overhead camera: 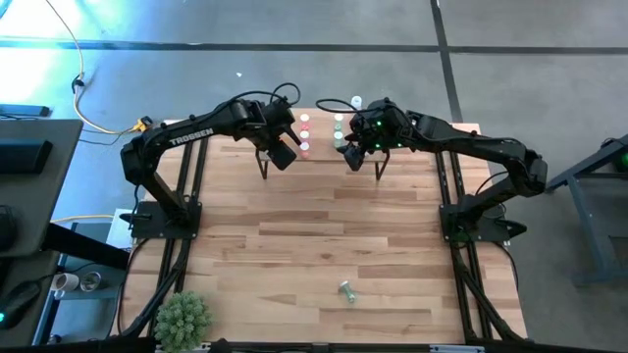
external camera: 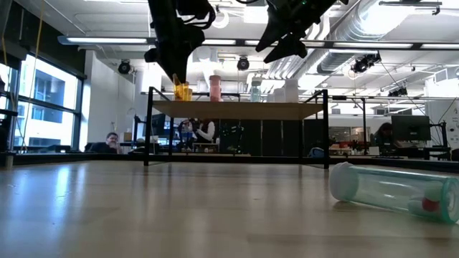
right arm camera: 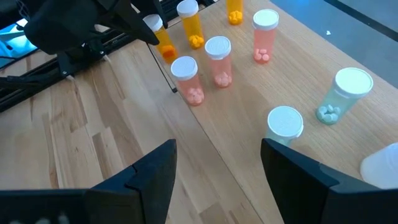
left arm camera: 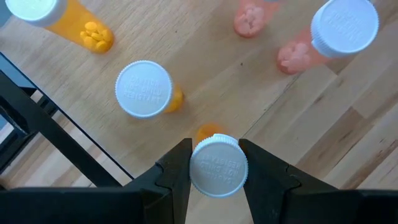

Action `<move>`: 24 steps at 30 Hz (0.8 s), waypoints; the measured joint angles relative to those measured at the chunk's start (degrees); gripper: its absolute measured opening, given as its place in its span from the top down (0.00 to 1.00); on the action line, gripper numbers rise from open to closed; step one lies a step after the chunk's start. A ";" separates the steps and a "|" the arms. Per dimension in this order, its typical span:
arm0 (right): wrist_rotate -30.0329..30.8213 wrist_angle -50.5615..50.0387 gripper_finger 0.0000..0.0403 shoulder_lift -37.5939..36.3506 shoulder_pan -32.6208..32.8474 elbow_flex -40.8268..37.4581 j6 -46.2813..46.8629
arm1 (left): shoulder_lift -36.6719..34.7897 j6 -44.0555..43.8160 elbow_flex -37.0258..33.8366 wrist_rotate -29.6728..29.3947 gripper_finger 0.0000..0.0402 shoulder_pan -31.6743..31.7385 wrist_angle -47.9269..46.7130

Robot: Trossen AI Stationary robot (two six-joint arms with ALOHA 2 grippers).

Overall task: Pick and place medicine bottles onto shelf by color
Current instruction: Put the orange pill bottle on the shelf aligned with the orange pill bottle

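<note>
The shelf [overhead camera: 321, 152] stands at the table's far middle and holds several upright bottles: orange [left arm camera: 144, 89], pink [right arm camera: 218, 57], green [right arm camera: 346, 93]. My left gripper [left arm camera: 214, 149] is over the shelf's left part, shut on an orange bottle [external camera: 183, 91]. My right gripper [right arm camera: 217, 146] is open and empty above the shelf's right part, short of the green bottles. One green bottle [external camera: 393, 190] lies on its side on the table near the front edge [overhead camera: 345, 290]. My left gripper pinches the orange bottle's white cap [left arm camera: 217, 167] between its two fingers, one on each side of the cap. The fingers come from above, pointing down. The bottle stays upright below them, its base at the shelf's top [external camera: 215, 107] in the low view.
A green plant [overhead camera: 183, 316] stands at the table's near left corner. The shelf's black legs [external camera: 148, 129] reach down to the table. A pale bottle [right arm camera: 384, 165] stands at the shelf's right end. People sit in the room beyond the table [external camera: 111, 142].
</note>
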 joint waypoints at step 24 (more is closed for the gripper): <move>0.42 -0.02 0.44 0.00 0.00 0.00 0.02 | 1.46 0.02 0.17 -0.36 0.72 0.14 0.51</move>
